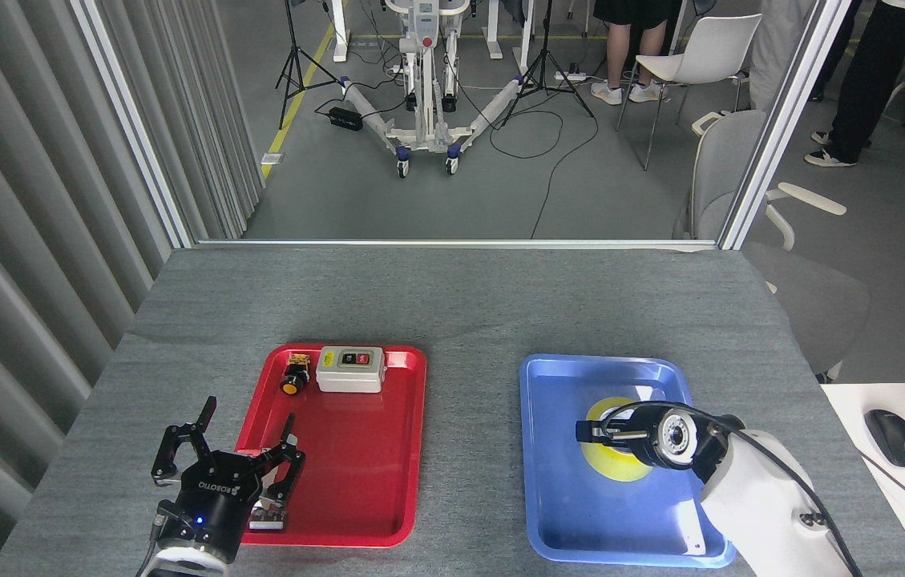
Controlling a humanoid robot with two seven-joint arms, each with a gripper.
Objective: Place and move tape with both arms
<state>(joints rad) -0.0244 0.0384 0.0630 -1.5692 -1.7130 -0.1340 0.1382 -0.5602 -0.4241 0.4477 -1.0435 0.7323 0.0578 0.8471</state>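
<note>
The tape (611, 470), a yellow roll, lies nearly flat in the middle of the blue tray (572, 513). My right gripper (590, 433) reaches in from the lower right and sits right over the roll, covering its core. It is seen end-on and dark, so I cannot tell how its jaws stand or whether it grips the roll. My left gripper (248, 413) is open with nothing between its fingers, hovering over the front left corner of the red tray (356, 473).
At the back of the red tray stand a grey switch box (350, 369) and a small yellow-capped push button (291, 382). Grey table (452, 304) stretches behind both trays. A white desk with a mouse (893, 437) adjoins on the right. Ribbed wall on the left.
</note>
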